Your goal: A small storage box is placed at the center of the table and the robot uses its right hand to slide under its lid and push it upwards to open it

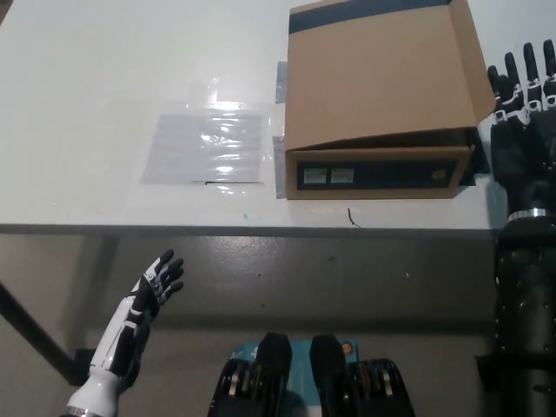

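Note:
A brown cardboard storage box (pixel 378 130) sits on the white table (pixel 104 69), right of centre, its lid (pixel 382 74) down and its dark front panel facing me. My black right hand (pixel 521 113) is open, fingers spread and pointing away, right beside the lid's right edge; whether it touches the flap I cannot tell. My white left hand (pixel 152 291) rests open below the table's front edge at the lower left.
A clear plastic sheet (pixel 208 146) lies flat on the table left of the box. The table's front edge (pixel 261 228) runs across the middle of the picture, with grey floor below it.

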You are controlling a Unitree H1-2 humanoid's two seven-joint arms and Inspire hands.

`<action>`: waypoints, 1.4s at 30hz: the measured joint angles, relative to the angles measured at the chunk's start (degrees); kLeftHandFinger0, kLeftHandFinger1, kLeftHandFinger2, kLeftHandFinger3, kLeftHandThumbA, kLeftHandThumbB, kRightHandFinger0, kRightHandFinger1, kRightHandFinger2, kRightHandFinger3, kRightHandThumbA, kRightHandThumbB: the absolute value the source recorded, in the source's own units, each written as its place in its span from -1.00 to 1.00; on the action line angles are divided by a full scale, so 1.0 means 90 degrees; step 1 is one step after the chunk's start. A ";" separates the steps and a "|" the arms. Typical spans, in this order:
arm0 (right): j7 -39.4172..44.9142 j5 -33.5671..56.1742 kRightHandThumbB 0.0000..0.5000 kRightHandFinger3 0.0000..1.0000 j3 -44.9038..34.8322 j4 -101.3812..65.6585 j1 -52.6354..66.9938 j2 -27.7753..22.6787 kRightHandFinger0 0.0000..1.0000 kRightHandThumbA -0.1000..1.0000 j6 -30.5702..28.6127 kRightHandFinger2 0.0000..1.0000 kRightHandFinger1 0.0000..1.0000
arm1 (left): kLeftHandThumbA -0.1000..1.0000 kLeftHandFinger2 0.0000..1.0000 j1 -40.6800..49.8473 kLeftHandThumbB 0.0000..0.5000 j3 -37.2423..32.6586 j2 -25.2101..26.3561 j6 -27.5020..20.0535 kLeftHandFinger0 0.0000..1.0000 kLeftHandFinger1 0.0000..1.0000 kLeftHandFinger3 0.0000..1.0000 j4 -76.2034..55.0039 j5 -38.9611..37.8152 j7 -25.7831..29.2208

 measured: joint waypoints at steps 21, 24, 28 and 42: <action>0.0039 -0.0053 0.02 1.00 -0.0158 0.0858 -0.0066 -0.0154 1.00 1.00 -0.0146 1.00 1.00 | 1.00 1.00 -0.0006 0.44 0.0002 0.0000 0.0000 1.00 1.00 1.00 0.0006 -0.0001 -0.0009; 0.0056 -0.0054 0.01 1.00 -0.0168 0.0909 -0.0079 -0.0200 1.00 1.00 -0.0177 1.00 1.00 | 1.00 1.00 -0.0007 0.45 0.0002 0.0000 0.0000 1.00 1.00 1.00 0.0006 -0.0002 -0.0009; 0.0106 -0.0049 0.02 1.00 -0.0202 0.0959 -0.0155 -0.0253 1.00 1.00 -0.0201 1.00 1.00 | 1.00 1.00 -0.0007 0.42 0.0002 0.0000 0.0000 1.00 1.00 1.00 0.0006 -0.0002 -0.0009; 0.0230 -0.0051 0.05 1.00 -0.0243 0.0944 -0.0215 -0.0317 1.00 1.00 -0.0277 1.00 1.00 | 1.00 1.00 -0.0012 0.39 0.0002 0.0000 -0.0004 1.00 1.00 1.00 0.0039 -0.0005 -0.0010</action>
